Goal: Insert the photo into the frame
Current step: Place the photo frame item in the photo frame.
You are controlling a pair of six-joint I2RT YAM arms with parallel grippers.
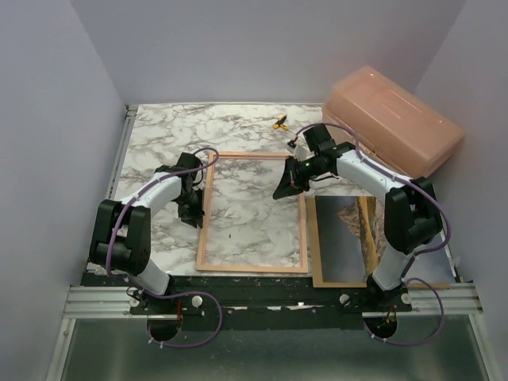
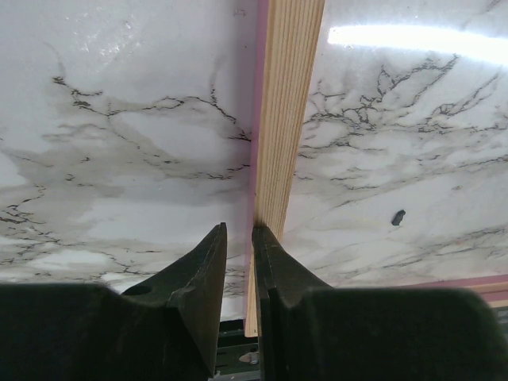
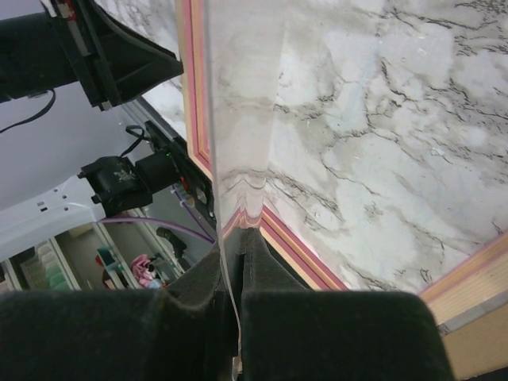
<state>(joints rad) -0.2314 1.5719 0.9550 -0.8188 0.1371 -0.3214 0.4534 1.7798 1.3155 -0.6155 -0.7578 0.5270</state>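
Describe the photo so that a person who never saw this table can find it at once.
Look at the marble table, at its near right corner beside the right arm's base. There, right of the big wooden frame, the photo lies flat on a brown board. Only it carries a picture, a rocky mountain on grey-blue; the board is plain.

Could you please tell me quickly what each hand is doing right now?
Left hand: slightly open at the left rail of the frame.
Right hand: closed on a thin clear pane.
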